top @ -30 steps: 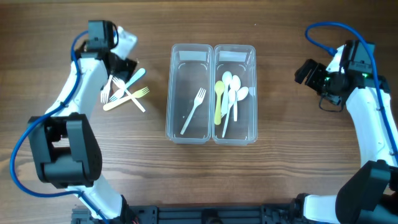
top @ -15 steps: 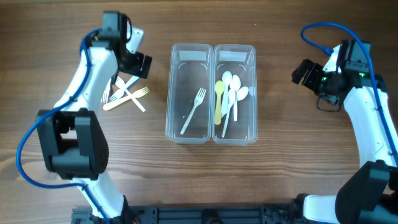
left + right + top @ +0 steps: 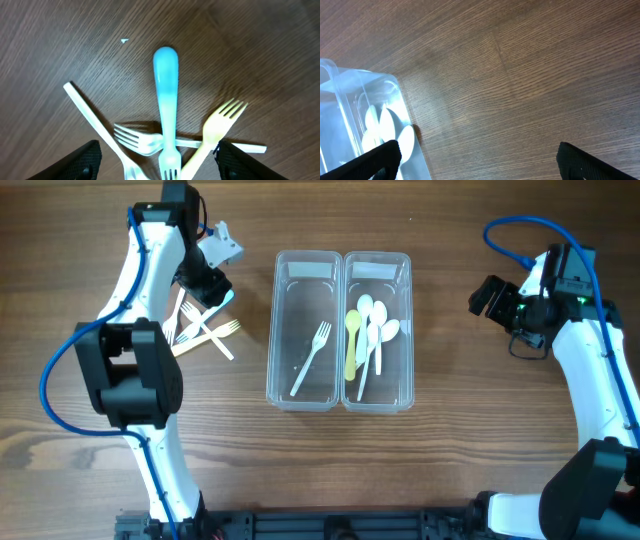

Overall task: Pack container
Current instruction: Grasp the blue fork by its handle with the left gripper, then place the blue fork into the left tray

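**Wood table, two clear tubs, loose forks under the left claw**

Brown wood-grain table (image 3: 450,460) fills the overhead view. It has wide bare stretches along its near edge and between the tubs and each arm. The left arm (image 3: 140,290) reaches up the left side. The right arm (image 3: 590,380) stands along the right edge, with a blue cable (image 3: 510,235) looping above it.

Two clear tubs sit side by side at the centre, their long walls touching. The left tub (image 3: 272,330) holds one white fork (image 3: 311,358) lying slantwise. The right tub (image 3: 409,330) holds a yellow spoon (image 3: 352,340) and several white spoons (image 3: 377,330) bunched together. A frosted rectangle (image 3: 310,270) marks the far end of each tub; any lettering on it is too small to tell.

The left gripper (image 3: 212,288) hangs over a loose heap of cutlery on bare wood, apart from the left tub's wall. In the left wrist view its fingers (image 3: 85,157) stand wide apart at the bottom corners, holding nothing. Between them a pale blue utensil (image 3: 166,90) points straight up the frame and crosses the loose white forks (image 3: 135,140). A yellow fork (image 3: 222,122) fans out to the right.

The right gripper (image 3: 488,295) hovers over bare wood beside the right tub, not touching it. Its fingers (image 3: 580,157) are spread wide and empty.
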You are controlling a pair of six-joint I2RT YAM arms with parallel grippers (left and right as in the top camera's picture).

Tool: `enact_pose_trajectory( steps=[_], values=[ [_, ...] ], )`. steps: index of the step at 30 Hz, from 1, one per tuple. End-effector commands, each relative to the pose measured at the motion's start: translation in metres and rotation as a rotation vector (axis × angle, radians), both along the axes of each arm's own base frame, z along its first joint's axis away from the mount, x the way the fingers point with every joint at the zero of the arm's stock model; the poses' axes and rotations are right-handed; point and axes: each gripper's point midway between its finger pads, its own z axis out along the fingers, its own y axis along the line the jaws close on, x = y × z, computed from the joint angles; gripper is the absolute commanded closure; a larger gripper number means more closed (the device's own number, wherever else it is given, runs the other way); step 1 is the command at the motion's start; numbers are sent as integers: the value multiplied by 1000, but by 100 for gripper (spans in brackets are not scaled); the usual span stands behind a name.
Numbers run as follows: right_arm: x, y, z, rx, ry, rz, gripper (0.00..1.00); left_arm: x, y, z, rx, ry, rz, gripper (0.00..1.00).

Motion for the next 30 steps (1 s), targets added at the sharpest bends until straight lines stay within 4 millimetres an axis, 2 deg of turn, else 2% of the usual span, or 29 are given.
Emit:
enact_pose_trajectory(
  steps=[1, 6, 15, 19, 20, 21, 22, 23, 25, 27, 29, 30],
  values=[
    [2, 2, 0, 4, 2, -4, 0, -10, -10, -19, -49, 30, -102, 29],
    [2, 2, 0, 4, 2, -4, 0, -22, -9, -52, -45, 53, -102, 33],
    [-1, 3, -1, 7, 16, -4, 0, -18, -6, -73, -30, 23, -85, 43],
    [-3, 3, -2, 8, 23, -4, 0, -16, -2, -75, -33, 16, -22, 56],
    [-3, 3, -2, 8, 23, -4, 0, -16, 1, -75, -36, 17, 15, 67],
    [-3, 3, -2, 8, 23, -4, 0, -16, 2, -75, -38, 17, 41, 72],
    [-3, 3, -2, 9, 23, -4, 0, -17, 4, -74, -40, 20, 72, 87],
    [-3, 3, -2, 9, 23, -4, 0, -20, 3, -73, -40, 28, 72, 96],
    [-3, 3, -2, 16, 25, -20, 0, -22, 1, -66, -19, 31, 80, 96],
    [-3, 3, -2, 16, 24, -19, 0, -19, 2, -50, 49, 4, 64, 96],
    [-3, 3, -2, 17, 24, -20, 0, -10, -8, -16, 75, -80, 40, 96],
    [-3, 3, -2, 17, 25, -20, 0, -4, -17, 9, 67, -144, 31, 96]
  ],
)
